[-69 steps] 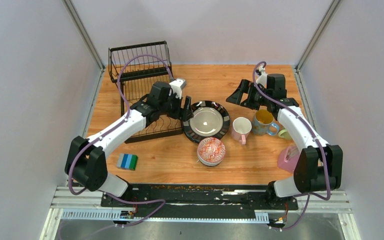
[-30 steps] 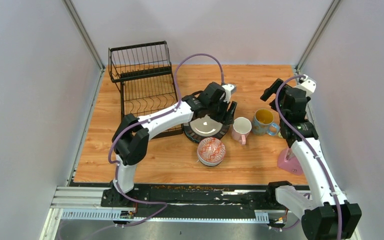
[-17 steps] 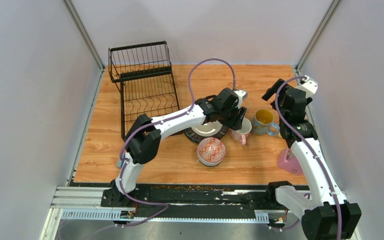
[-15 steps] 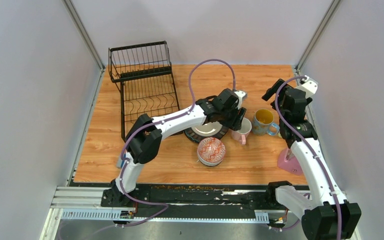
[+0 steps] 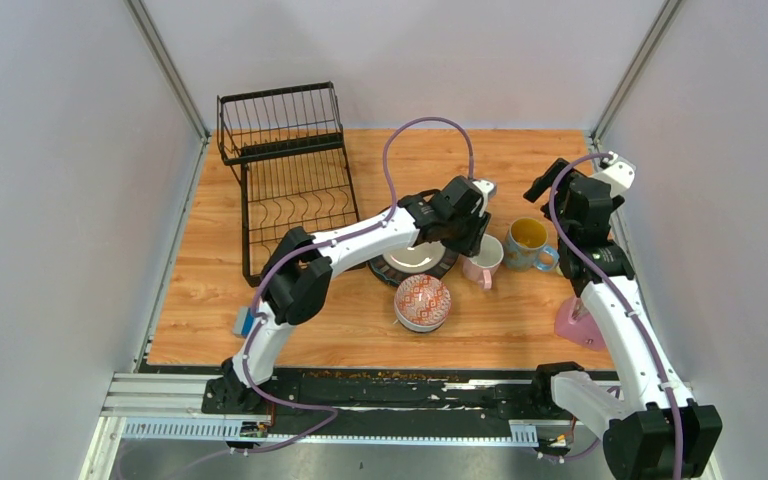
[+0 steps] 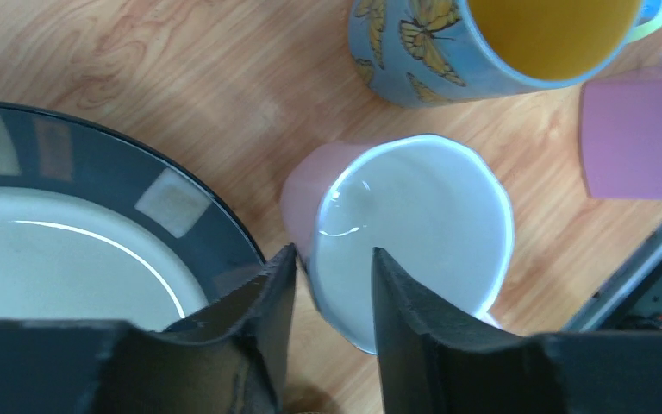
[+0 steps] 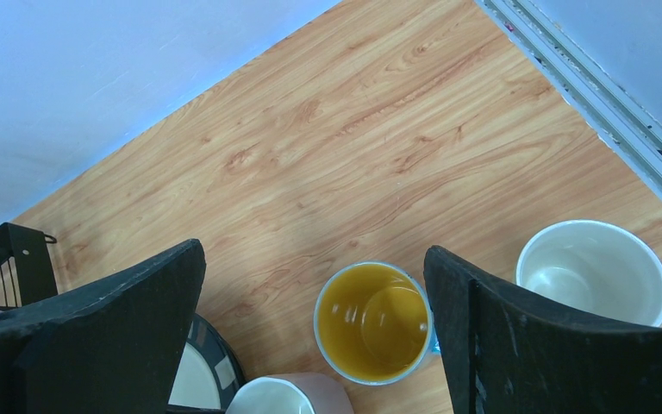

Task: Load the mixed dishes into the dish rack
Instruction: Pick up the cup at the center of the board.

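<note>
Astride pink mug (image 6: 409,233) rim, outstretched L pincer (image 6: 331,259) not yet clenched; R pincer (image 7: 315,256) agape.

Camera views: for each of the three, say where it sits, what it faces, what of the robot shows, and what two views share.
Top external: high behind the bases, looking down on the table; both arms whole, dish rack far left.
Left wrist: on the left arm, looking down; left hand, fingers astride the pink mug wall.
Right wrist: on the right arm, looking down; right hand wide open above the blue-yellow mug.
Shared: both wrist views show both mugs.
</note>
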